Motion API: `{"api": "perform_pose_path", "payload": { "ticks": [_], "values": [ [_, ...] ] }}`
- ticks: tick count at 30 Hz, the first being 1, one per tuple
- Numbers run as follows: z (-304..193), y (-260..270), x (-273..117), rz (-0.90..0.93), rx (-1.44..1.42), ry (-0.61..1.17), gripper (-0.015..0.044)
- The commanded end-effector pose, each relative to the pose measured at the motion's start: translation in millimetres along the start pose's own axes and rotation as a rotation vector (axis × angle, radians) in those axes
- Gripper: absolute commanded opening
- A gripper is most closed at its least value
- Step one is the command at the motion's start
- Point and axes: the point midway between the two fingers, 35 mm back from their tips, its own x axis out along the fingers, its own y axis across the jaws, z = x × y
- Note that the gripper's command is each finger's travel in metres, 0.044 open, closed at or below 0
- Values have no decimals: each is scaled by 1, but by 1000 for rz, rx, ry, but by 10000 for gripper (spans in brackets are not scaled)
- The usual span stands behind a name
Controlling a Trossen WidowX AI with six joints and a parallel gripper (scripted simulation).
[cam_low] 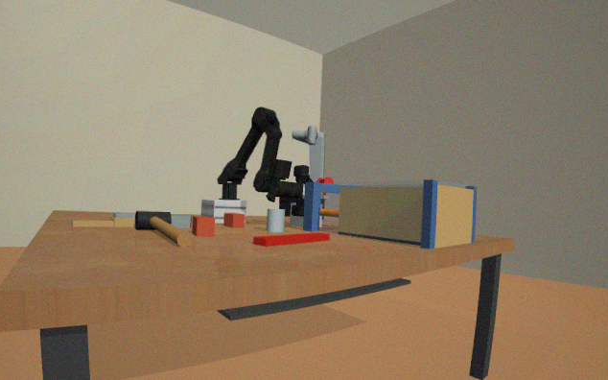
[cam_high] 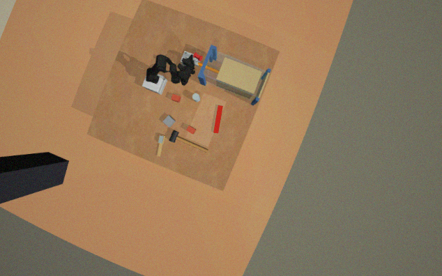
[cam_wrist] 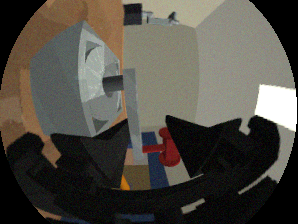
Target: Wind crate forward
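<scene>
Top view: crate sits in the clear-panelled cubby by the table's upper-right corner, flat as far as visible. Its front is short of the blue frame at the winch-side mouth; orange strap spans the gap. Winch is near the table's upper edge. Wrist view: handle is on the winch shaft, red grip sticking out from the bar. Gripper is about half open beside the winch, nothing clamped; grip shows in the gap between the fingers. Mallet lies toward the lower edge, red bar nearer the right edge. White cylinder stands between arm base and red bar.
</scene>
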Motion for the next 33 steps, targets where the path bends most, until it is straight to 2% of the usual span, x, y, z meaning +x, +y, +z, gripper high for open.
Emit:
{"api": "perform_pose_path", "payload": {
  "ticks": [1,11,19,33],
  "values": [
    [-1,1,-1,3,-1,2,240],
    [-9,22,-56,62,-24,78,240],
    [5,6,-104,13,-43,204,240],
    [7,3,-108,6,-45,219,240]
  ]
}}
